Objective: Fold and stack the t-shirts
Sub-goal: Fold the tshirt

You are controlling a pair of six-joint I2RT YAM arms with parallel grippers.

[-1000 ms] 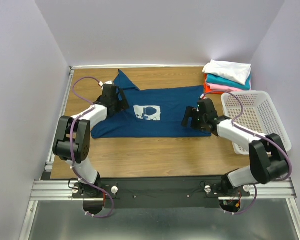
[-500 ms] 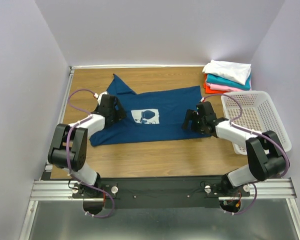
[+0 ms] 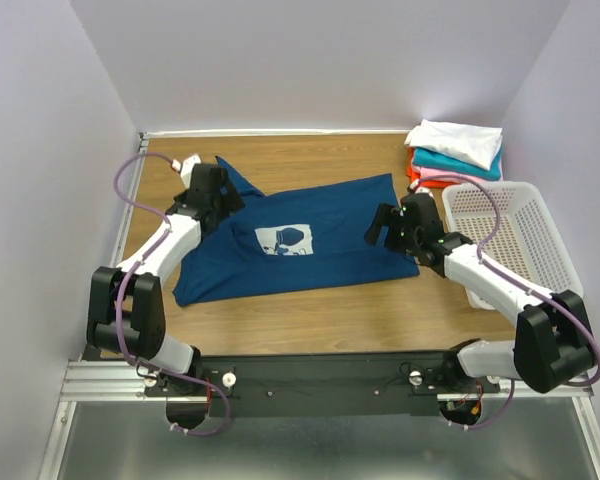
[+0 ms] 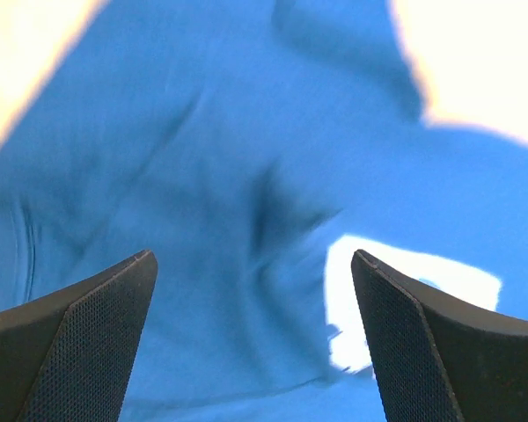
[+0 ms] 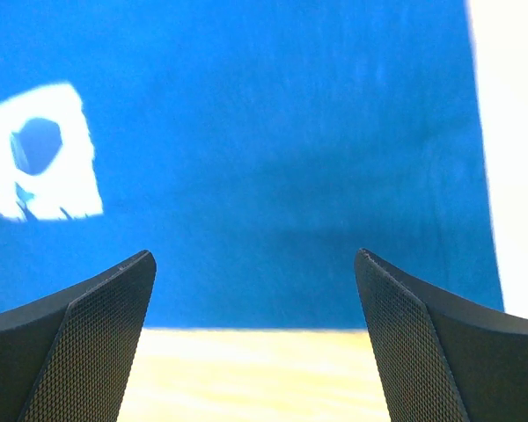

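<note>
Wooden tabletop (image 3: 310, 310) between pale lilac walls carries the whole scene. At its left, the left gripper (image 3: 225, 198) has swung toward the far-left corner over the last second. Its wrist view shows the fingers spread wide with nothing between them and only blurred blue cloth below.

The navy t-shirt (image 3: 320, 225) lies spread across the middle of the table, its near side already folded over toward the middle. It has slid and turned a little, so its white print (image 3: 282, 240) now sits further left and its near-left corner reaches toward the table's front. That reads as straightening before a fold, not a fold itself, so only the one along the near side has been made so far.

The right gripper (image 3: 382, 228) has edged slightly farther back over the shirt's right hem. Its fingers too are wide apart and empty.

Far right, the folded tees (image 3: 455, 150) sit stacked in the corner, white on top, then teal, pink and orange-red. Just in front of them, the white perforated basket (image 3: 483, 187) holds nothing.
</note>
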